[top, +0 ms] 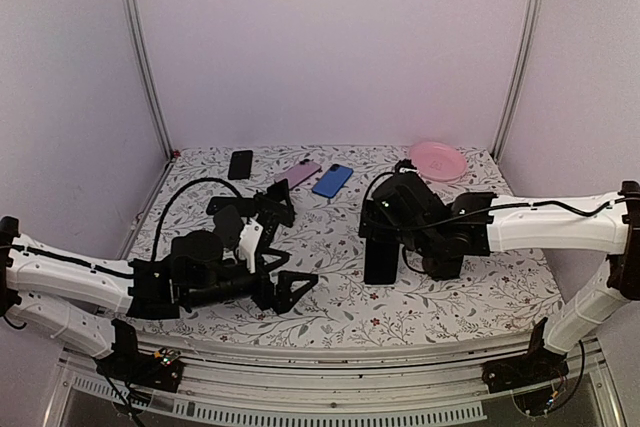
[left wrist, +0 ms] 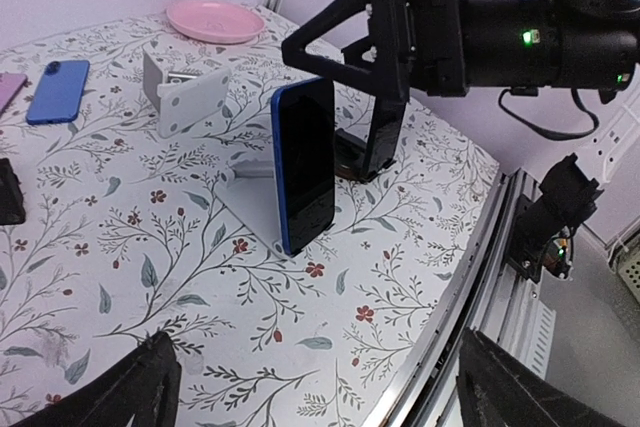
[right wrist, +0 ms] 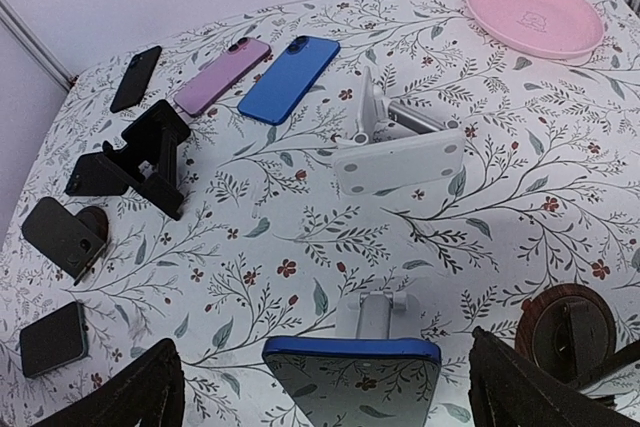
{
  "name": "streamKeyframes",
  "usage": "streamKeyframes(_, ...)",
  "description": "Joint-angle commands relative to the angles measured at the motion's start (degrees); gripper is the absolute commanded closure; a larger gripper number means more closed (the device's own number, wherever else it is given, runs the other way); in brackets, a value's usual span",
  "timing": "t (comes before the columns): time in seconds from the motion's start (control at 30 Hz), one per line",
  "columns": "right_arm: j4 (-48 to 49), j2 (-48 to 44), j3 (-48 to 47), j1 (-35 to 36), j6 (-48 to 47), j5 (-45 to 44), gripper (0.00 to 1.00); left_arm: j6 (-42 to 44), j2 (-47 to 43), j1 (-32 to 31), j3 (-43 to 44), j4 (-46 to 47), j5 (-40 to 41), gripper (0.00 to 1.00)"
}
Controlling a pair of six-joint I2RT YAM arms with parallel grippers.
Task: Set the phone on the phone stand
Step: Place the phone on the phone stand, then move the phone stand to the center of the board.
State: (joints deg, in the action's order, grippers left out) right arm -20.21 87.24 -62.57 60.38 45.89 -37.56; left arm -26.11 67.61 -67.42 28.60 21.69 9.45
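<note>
A dark phone with a blue edge stands upright, leaning on a white phone stand near the table's front. From above the phone shows as a dark slab. My right gripper hangs over the phone's top edge, open. Its fingers stand wide on either side and touch nothing. In the left wrist view the right gripper sits just behind the phone. My left gripper is open and empty over bare cloth, to the left of the phone.
A second white stand lies behind the phone. A black stand, black, pink and blue phones, and a pink plate lie further back. A round wooden stand sits at the right. The table edge runs close by.
</note>
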Motion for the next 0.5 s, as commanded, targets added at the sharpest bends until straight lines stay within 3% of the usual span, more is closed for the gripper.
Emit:
streamKeyframes(0.0, -0.9, -3.5, 1.3, 0.6, 0.1, -1.1, 0.01, -0.7, -1.9, 1.1, -0.8, 0.3, 0.3, 0.04)
streamKeyframes(0.27, -0.1, -8.3, 2.3, 0.7, -2.5, -0.6, 0.01, -2.8, -3.9, 3.4, -0.5, -2.6, 2.5, 0.03)
streamKeyframes(0.47, 0.2, -11.9, 2.4, 0.6, -7.0, -1.4, 0.01, -5.7, -6.6, 9.3, -0.5, -7.5, 4.0, 0.03)
